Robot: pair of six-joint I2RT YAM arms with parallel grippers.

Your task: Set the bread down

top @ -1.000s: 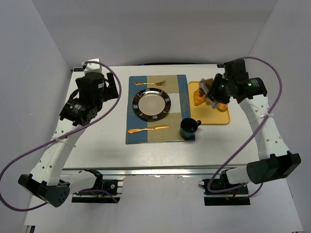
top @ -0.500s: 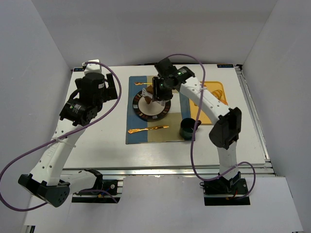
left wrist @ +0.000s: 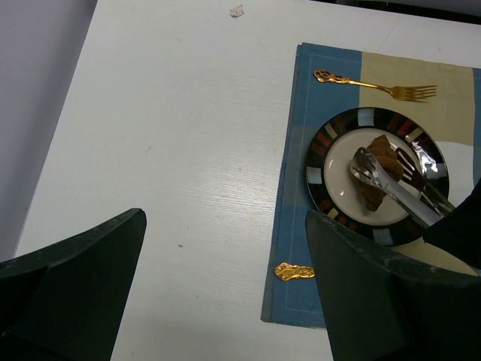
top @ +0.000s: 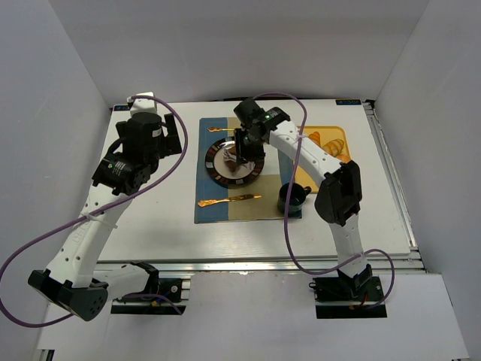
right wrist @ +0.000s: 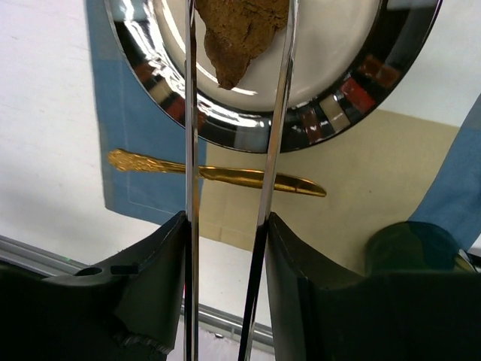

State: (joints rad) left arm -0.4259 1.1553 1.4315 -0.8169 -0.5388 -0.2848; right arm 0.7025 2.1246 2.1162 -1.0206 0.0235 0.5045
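Observation:
The bread (right wrist: 240,26), a small dark brown croissant with a pointed end, sits between the two arms of metal tongs (right wrist: 190,113) over the white middle of the striped-rim plate (right wrist: 225,124). My right gripper (right wrist: 225,226) is shut on the tongs' handles and hovers over the plate (top: 255,171) in the top view (top: 246,141). The left wrist view shows the bread (left wrist: 373,169) low on the plate (left wrist: 323,143); I cannot tell if it touches. My left gripper (left wrist: 225,248) is open and empty over bare table, left of the placemat.
The plate lies on a blue and beige placemat (top: 207,203) with a gold fork (top: 233,129) behind it and a gold knife (top: 229,200) in front. A dark cup (top: 291,198) stands at the mat's front right corner. An orange tray (top: 334,143) holds golden pastries.
My right arm has swung left from the orange tray to the plate, carrying the bread in the tongs, and has come lower over the plate. The left arm has not moved.

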